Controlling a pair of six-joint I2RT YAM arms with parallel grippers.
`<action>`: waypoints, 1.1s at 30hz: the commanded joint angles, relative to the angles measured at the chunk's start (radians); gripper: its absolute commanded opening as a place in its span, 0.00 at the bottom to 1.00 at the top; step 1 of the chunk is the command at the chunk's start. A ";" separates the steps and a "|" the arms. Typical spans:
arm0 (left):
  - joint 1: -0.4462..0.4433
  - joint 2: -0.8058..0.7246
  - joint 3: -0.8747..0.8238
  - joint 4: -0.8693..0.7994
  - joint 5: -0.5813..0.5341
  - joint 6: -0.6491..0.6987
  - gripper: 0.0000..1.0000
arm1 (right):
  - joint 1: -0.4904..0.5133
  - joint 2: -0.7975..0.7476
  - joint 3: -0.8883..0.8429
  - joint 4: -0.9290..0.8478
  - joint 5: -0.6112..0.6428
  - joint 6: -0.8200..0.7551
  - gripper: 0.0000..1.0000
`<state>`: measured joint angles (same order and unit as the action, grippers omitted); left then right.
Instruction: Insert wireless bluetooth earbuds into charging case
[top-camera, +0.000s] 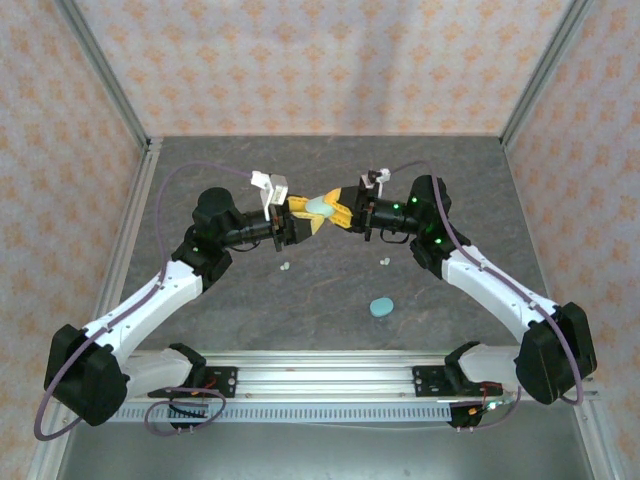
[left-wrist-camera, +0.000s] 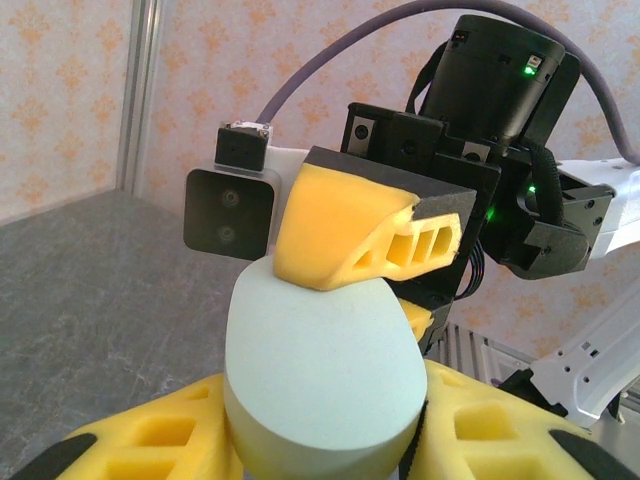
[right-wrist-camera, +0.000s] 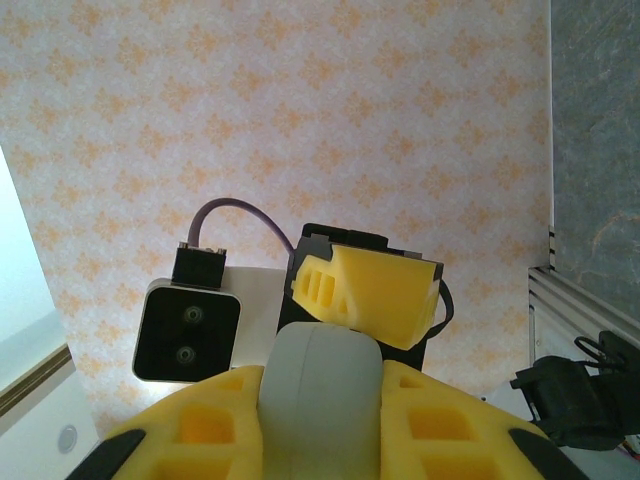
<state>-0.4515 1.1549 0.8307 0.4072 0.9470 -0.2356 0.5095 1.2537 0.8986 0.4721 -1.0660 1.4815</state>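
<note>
1. Orange-patterned wall panels (top-camera: 330, 60) close in a dark grey counter (top-camera: 300, 160) on three sides, with metal posts at the corners
2. Held up over the middle of the counter, the charging case (top-camera: 320, 207) is the pale oval shell where both arms meet; every place below is given from it
3. On the case's left, the left end effector (top-camera: 305, 212) is closed on it, its yellow fingers (left-wrist-camera: 150, 440) pressed against the shell's flanks
4. On the case's right, the right end effector (top-camera: 338, 210) is also clamped on it, with one finger lying across the top of the shell
5. None of the earbuds sit in the case: two earbuds (top-camera: 284, 267) lie on the counter nearer the arm bases and slightly left of it, and two more (top-camera: 384, 261) lie nearer the bases and to its right
6. A second case (top-camera: 381, 306) lies on the counter beyond that right-hand pair, closer to the bases
7. The shell looks shut, and the step in hand is probably handing it from the right end effector to the left: the left one should hold the shell firmly before the right one lets go, slowly and without twisting, since smooth plastic may slip
8. Room is open all around and beneath the case and the walls stand well apart; the tight spot is between the two end effectors themselves, and any descent should avoid the loose earbuds, which would likely roll
</note>
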 joint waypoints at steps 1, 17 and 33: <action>-0.004 0.005 0.043 0.012 0.041 0.006 0.28 | 0.012 -0.014 0.032 0.027 -0.027 -0.001 0.05; -0.004 -0.113 0.055 -0.260 0.019 0.146 0.07 | -0.022 -0.128 0.103 -0.305 0.053 -0.429 0.64; -0.003 -0.222 0.096 -0.547 0.101 0.282 0.07 | 0.179 -0.231 0.240 -0.827 0.254 -1.479 0.69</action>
<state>-0.4515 0.9550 0.8902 -0.0875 1.0080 0.0128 0.6605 1.0088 1.1362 -0.3180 -0.8215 0.1658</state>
